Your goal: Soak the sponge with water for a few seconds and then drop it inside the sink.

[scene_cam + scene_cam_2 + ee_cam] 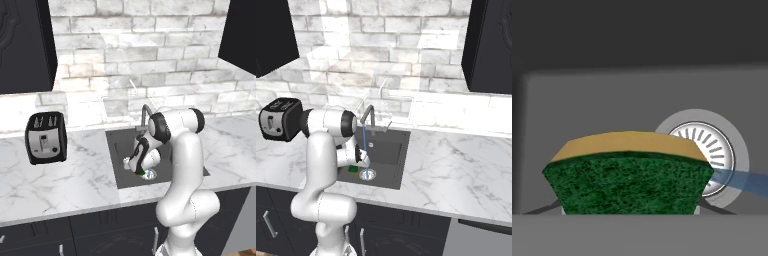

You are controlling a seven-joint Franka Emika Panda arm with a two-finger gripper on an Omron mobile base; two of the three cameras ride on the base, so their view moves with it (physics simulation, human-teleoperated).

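Note:
My gripper point(139, 170) hangs low inside the dark grey sink point(119, 161), shut on the sponge point(142, 173). In the hand view the sponge point(629, 175) sits right in front of the camera, green scouring face toward it and yellow body on top, hiding the fingertips. A thin pale-blue stream of water point(364, 145) runs from the gooseneck tap point(369, 112) down to the round silver drain point(367, 174). The sponge point(353, 169) is just left of that stream. In the hand view the water point(747, 181) passes just right of the sponge, over the drain point(712, 145).
A black-and-silver toaster point(46, 137) stands on the marble counter left of the sink. The brick wall rises close behind the tap point(145, 112). Dark cabinets hang at the upper left and upper right.

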